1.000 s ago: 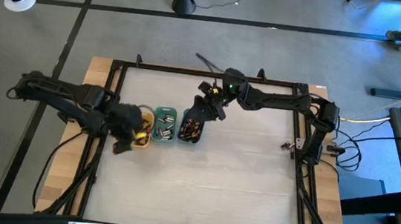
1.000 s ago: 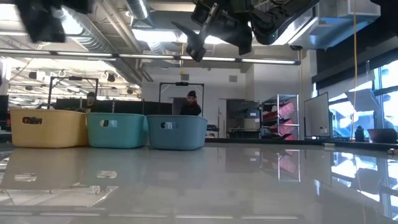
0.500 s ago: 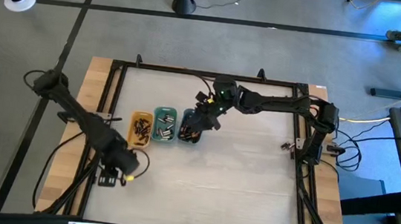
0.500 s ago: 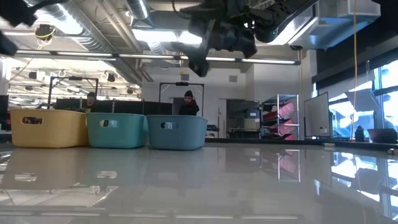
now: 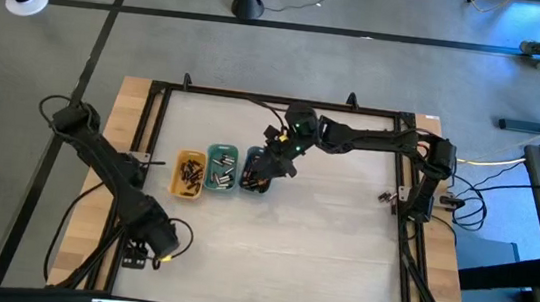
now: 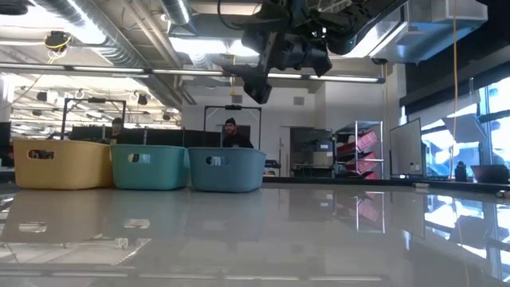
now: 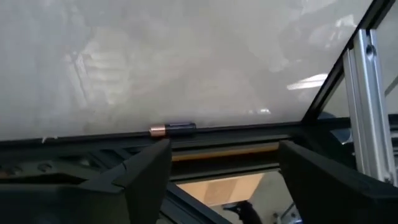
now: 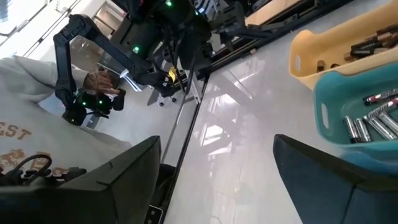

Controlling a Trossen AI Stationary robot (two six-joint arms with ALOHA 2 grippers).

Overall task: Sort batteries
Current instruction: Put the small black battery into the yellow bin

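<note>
Three small trays stand in a row at the table's left middle: yellow (image 5: 188, 175), teal (image 5: 221, 167) and grey-blue (image 5: 256, 173), each with batteries inside. My left gripper (image 5: 141, 254) is open at the table's near left corner, pointing steeply down. In its wrist view one battery (image 7: 173, 129), dark with a copper end, lies on the table against the black frame rail (image 7: 249, 132), beyond the open fingers (image 7: 224, 171). My right gripper (image 5: 271, 163) hangs open above the grey-blue tray. Its wrist view (image 8: 217, 180) shows silvery batteries (image 8: 364, 127) in the teal tray.
A black frame (image 5: 285, 100) runs round the table, with wooden boards (image 5: 93, 213) outside it. White tabletop (image 5: 320, 247) stretches to the right of and nearer than the trays. People (image 6: 231, 135) are in the room behind, and one in a grey shirt (image 8: 25, 124) is near the table.
My left gripper has swung from over the yellow tray toward the table's near left corner, sinking and tipping more steeply down. My right gripper has sunk slightly over the grey-blue tray. The trays have stayed in place.
</note>
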